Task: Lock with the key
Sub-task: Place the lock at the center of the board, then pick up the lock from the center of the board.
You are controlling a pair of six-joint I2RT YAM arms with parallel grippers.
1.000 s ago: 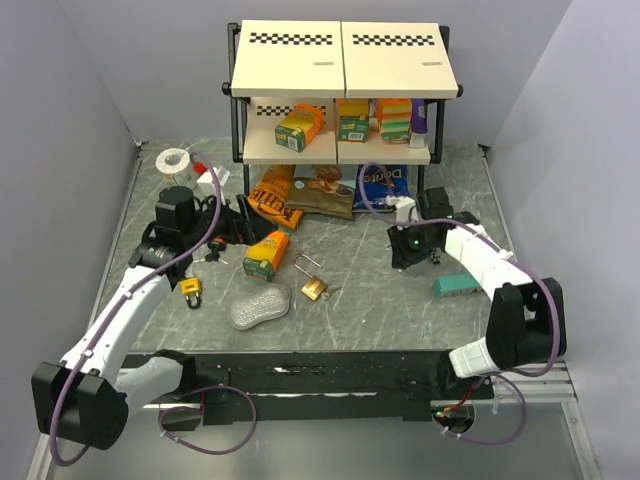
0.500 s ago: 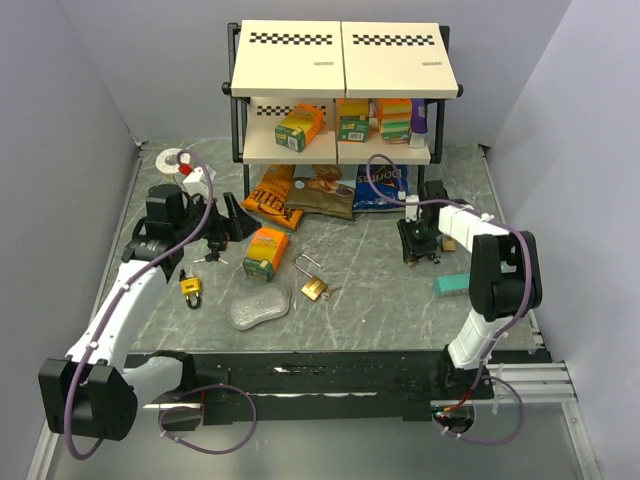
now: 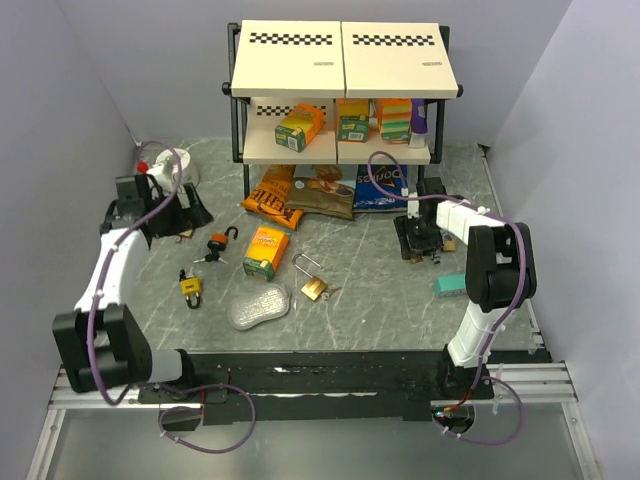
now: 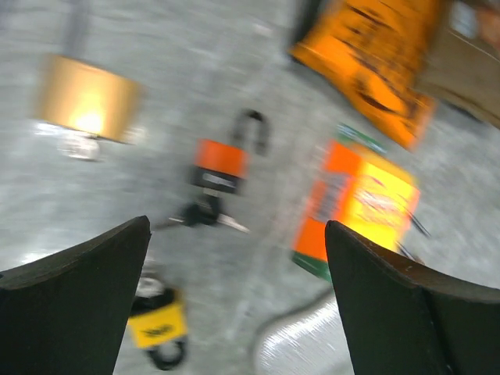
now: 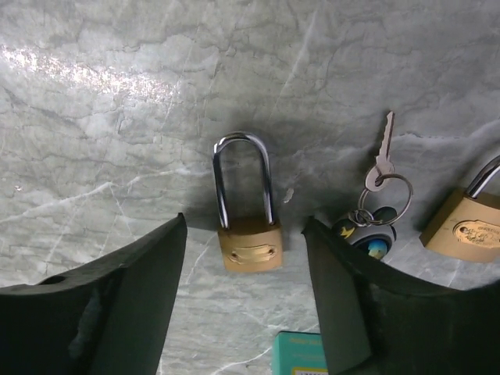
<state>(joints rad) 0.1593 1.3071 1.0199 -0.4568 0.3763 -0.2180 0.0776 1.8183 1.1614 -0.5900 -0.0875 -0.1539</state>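
Small brass padlock with steel shackle: probably dense, rigid, slick.
Lies flat on grey counter between right gripper's released fingers, silver key at 2 o'clock; grip the body flanks. Left gripper likewise released.

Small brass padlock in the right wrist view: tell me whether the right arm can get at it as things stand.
Probably yes. The right claw hangs open over the small brass padlock, which lies flat between the fingers, nothing on it. The key ring lies clear to one side.
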